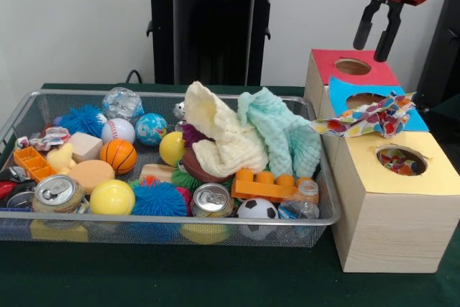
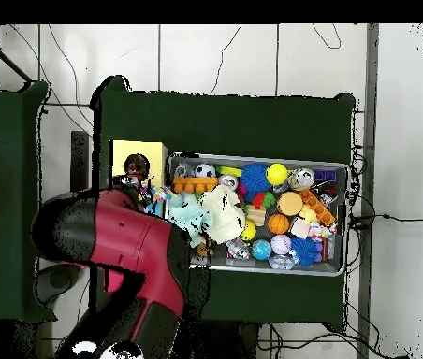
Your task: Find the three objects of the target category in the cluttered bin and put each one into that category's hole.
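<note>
Item: patterned cloth (image 1: 370,117) draped across blue hole (image 1: 365,98), not in. I log pincer (image 1: 378,32) apart, empty. Two cloths (image 1: 251,134) remain in bin (image 1: 165,219).

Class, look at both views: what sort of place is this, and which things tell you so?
Probably a robotics lab: a robot gripper hangs over sorting boxes with holes, beside a wire bin of toys, with cables across the floor.
</note>
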You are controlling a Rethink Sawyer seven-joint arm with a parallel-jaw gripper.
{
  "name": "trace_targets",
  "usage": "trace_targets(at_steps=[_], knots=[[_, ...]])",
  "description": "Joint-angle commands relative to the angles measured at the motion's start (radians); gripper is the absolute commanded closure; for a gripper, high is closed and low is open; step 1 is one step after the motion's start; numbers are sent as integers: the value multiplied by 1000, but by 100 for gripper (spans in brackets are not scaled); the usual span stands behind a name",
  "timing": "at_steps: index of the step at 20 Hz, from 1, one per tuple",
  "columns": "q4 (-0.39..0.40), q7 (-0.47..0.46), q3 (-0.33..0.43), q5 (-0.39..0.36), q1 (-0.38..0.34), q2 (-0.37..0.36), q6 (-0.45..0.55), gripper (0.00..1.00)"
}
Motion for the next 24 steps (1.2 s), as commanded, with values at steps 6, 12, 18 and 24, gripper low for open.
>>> trace_targets(at_steps=[6,12,18,24], knots=[[206,225,164,142,-74,90,-138,0],[232,204,204,188,-85,108,-175,0],[217,219,210,208,-75,135,-165,0],[151,252,132,195,-30,145,-85,0]])
